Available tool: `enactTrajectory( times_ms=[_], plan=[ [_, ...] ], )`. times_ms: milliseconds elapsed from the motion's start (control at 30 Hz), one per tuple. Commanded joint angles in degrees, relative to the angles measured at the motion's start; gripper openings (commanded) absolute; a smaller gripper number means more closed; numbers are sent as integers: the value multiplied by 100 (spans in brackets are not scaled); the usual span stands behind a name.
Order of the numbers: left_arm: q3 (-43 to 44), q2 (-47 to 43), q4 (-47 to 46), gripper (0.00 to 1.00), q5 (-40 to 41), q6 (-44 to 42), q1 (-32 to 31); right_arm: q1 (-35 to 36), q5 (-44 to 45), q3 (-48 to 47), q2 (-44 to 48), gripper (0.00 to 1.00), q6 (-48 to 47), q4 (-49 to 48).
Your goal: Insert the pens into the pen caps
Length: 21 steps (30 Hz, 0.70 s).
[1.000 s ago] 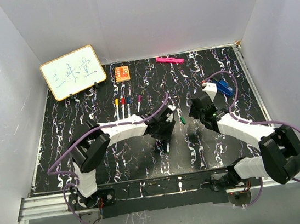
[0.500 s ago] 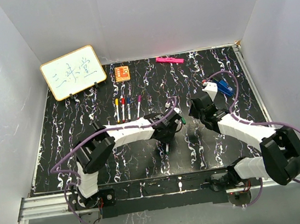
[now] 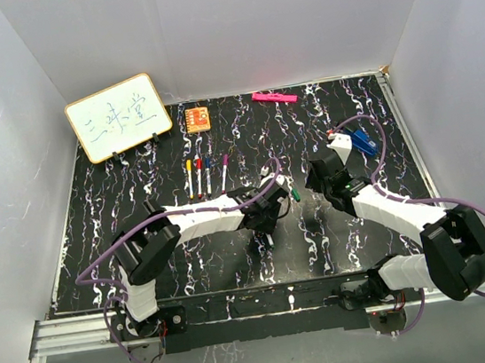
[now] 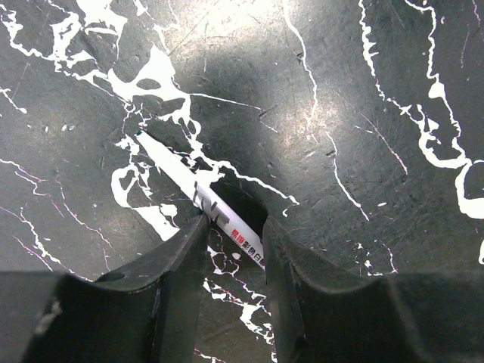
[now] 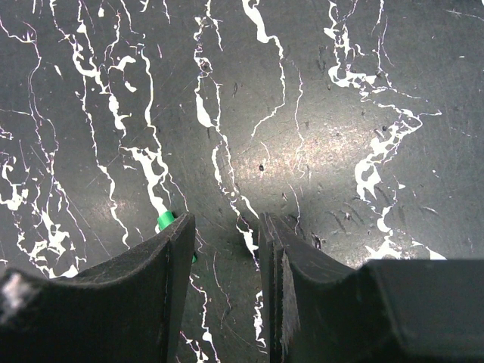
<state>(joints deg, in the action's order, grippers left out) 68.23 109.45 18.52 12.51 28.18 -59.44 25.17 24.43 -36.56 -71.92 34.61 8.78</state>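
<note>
A white pen (image 4: 170, 166) lies flat and slantwise on the black marbled table (image 3: 95, 219), a little nearer than its middle; the pen's lower part, which carries red print, runs into the gap of the left gripper (image 4: 233, 223); the two fingers stand close on either side of it, and I cannot tell whether they pinch it or merely bracket it. Just to its right lies the green cap (image 3: 296, 194); seen from the right wrist, it peeks out from under one finger (image 5: 151, 287) of the right gripper (image 5: 225, 223), whose jaws stand apart with only bare table between them, grasping nothing. Farther back, four more pens (image 3: 199, 175) lie side by side in a row, their ends yellow, red, blue and purple; beyond them sits an orange block (image 3: 198, 118), with a whiteboard (image 3: 118, 117) to its left and a pink marker (image 3: 274, 98) by the back wall.
</note>
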Motion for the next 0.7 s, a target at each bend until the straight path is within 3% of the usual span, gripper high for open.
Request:
enactTrajectory(
  times_ms=[0, 367, 667],
  plan=[
    [-846, 957, 1652, 32, -203, 117, 73, 26, -65, 2, -31, 38, -55, -360],
    [-697, 893, 1314, 32, -359, -388, 71, 30, -361, -196, -392, 38, -94, -434],
    [-705, 751, 1626, 39, -726, -414, -38, 28, -348, -198, -340, 38, -88, -385]
  ],
)
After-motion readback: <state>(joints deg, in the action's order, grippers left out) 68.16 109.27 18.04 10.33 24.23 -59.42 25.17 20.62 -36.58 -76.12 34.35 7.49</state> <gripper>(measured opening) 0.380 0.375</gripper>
